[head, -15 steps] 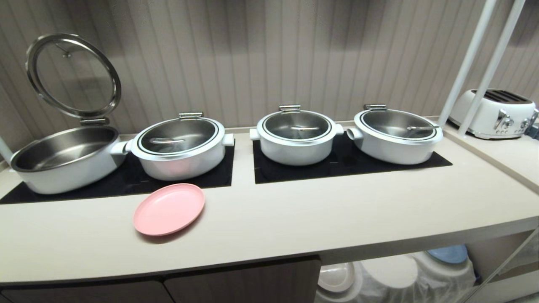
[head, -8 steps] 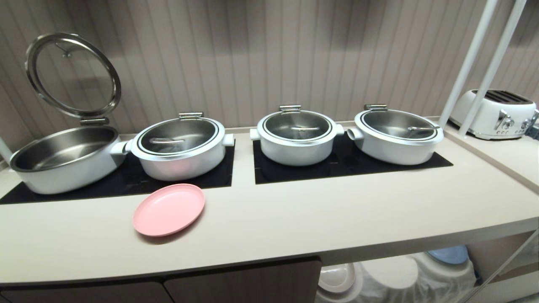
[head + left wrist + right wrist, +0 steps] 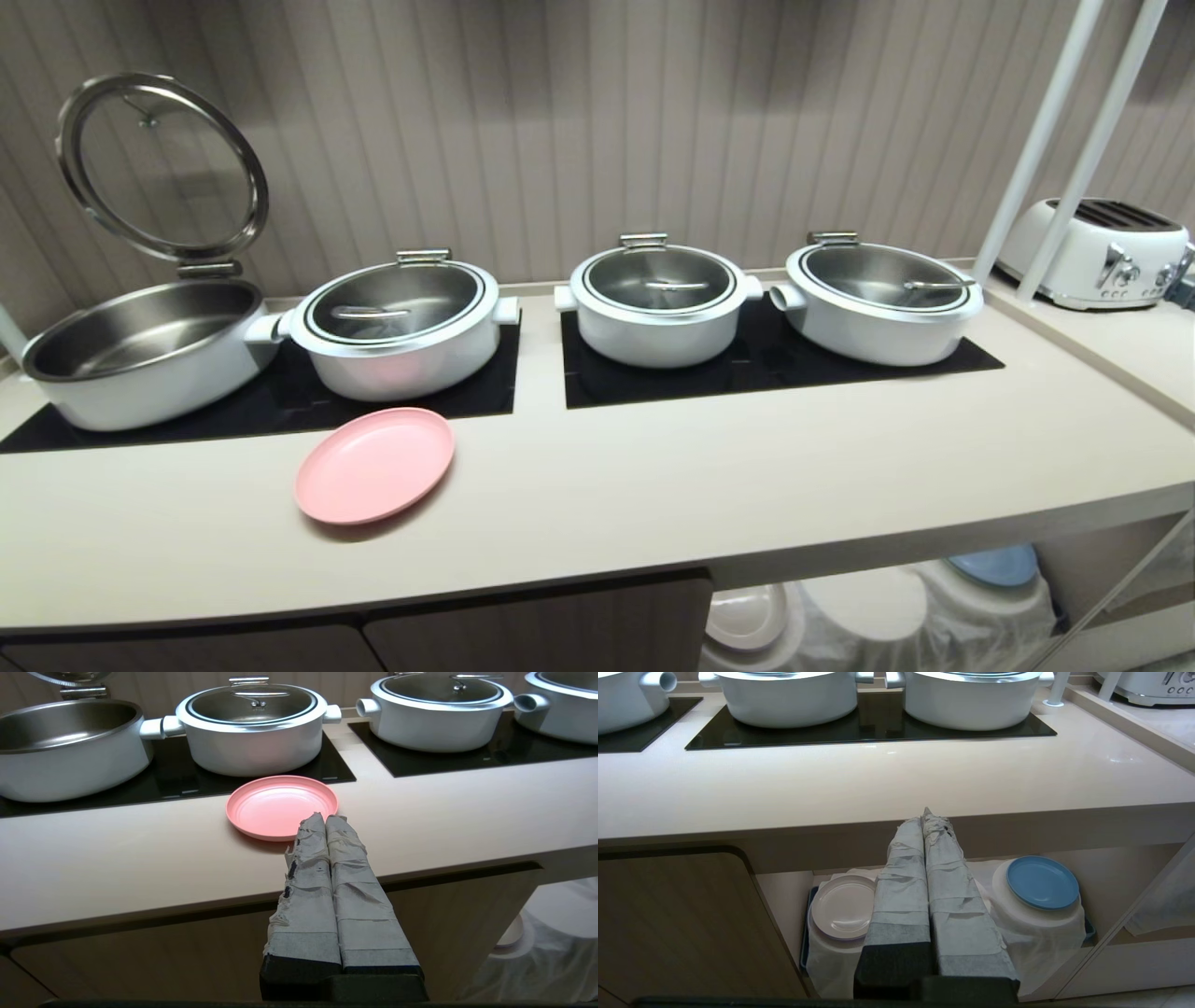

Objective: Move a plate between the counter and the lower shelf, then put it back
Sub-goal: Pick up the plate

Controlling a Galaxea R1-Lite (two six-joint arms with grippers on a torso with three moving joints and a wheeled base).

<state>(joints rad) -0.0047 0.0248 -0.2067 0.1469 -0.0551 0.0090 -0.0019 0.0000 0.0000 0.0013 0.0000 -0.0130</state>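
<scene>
The pink plate (image 3: 375, 464) lies flat on the counter (image 3: 653, 485), just in front of the left hob panel. In the left wrist view my left gripper (image 3: 325, 817) is shut and empty, out in front of the counter's edge, with its taped fingers pointing at the plate (image 3: 280, 805). My right gripper (image 3: 927, 814) is also shut and empty, low before the counter's front edge. Beyond it is the lower shelf (image 3: 784, 896), with a cream plate (image 3: 844, 906) and a blue plate (image 3: 1042, 882) on white cloth mounds. Neither gripper shows in the head view.
Several white pots stand on the black hob panels; the leftmost pot (image 3: 140, 350) has its glass lid (image 3: 163, 168) raised. A white toaster (image 3: 1092, 250) and two slanted white poles (image 3: 1055, 149) are at the right. A brown cabinet door (image 3: 541, 625) is under the counter.
</scene>
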